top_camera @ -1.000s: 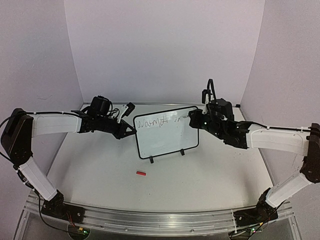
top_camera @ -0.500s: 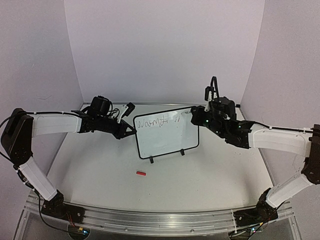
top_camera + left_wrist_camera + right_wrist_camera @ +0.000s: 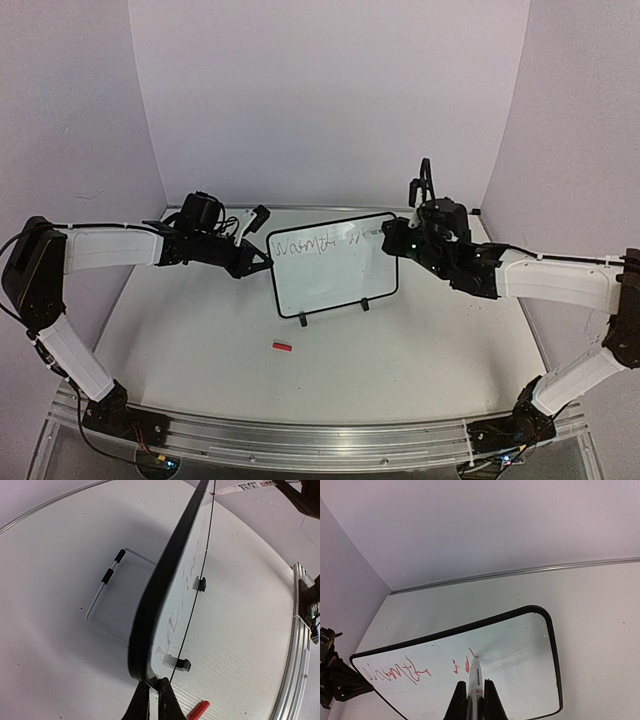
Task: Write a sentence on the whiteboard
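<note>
The whiteboard (image 3: 335, 280) stands upright on two black clip feet at the middle of the table. One line of the sentence (image 3: 305, 246) runs along its top; it looks red in the right wrist view (image 3: 395, 672). No lower line shows. My left gripper (image 3: 268, 262) is shut on the board's left edge; the left wrist view shows the board edgewise (image 3: 160, 580) with the jaws (image 3: 154, 692) pinching its frame. My right gripper (image 3: 388, 233) is shut on a white marker (image 3: 475, 677), whose red tip touches the board just right of two short strokes (image 3: 467, 664).
A red marker cap (image 3: 283, 347) lies on the table in front of the board, also in the left wrist view (image 3: 198, 710). A wire stand (image 3: 107, 597) props the board from behind. The back wall is close behind the board; the metal rail (image 3: 320, 440) runs along the near edge.
My right gripper has shifted the marker slightly right along the top line, adding short strokes after the first word. The left gripper and the board have not moved.
</note>
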Tool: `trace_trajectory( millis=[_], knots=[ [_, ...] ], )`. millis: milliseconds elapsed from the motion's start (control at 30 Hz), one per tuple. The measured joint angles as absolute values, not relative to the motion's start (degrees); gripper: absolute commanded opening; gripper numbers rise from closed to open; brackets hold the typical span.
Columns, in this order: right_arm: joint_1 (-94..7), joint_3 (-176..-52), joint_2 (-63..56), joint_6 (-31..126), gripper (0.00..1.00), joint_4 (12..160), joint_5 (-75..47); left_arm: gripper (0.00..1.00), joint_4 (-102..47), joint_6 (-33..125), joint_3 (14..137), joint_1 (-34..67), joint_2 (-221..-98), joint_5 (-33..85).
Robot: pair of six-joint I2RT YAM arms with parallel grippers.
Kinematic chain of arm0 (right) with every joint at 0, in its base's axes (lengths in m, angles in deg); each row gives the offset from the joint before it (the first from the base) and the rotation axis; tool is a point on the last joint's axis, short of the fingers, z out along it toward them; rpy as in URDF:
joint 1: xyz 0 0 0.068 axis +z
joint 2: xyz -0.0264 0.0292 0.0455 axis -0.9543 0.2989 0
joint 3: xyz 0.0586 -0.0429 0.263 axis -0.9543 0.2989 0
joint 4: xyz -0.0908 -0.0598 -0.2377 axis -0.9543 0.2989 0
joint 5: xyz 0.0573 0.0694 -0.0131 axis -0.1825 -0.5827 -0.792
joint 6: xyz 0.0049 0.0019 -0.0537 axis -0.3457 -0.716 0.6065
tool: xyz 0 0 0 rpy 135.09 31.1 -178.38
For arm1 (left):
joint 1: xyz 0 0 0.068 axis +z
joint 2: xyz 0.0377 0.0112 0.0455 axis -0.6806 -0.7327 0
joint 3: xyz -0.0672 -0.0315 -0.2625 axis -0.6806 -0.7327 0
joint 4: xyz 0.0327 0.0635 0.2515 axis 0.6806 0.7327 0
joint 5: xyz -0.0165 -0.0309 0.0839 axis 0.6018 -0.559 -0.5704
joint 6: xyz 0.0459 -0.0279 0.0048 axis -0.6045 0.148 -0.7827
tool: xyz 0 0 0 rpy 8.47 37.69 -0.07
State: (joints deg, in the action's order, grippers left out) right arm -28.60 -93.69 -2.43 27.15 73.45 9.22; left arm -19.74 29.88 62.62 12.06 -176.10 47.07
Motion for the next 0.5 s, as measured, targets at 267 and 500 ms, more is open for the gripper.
trace_trajectory(
  millis=[267, 500],
  knots=[
    [-28.6, -92.6, -2.4, 26.0, 0.0, 74.3, 9.4, 0.0, -19.7, 29.9, 62.6, 12.1, -176.1, 47.1],
    [-28.6, -92.6, -2.4, 25.8, 0.0, 74.6, 10.0, 0.0, -19.7, 29.9, 62.6, 12.1, -176.1, 47.1]
  ],
)
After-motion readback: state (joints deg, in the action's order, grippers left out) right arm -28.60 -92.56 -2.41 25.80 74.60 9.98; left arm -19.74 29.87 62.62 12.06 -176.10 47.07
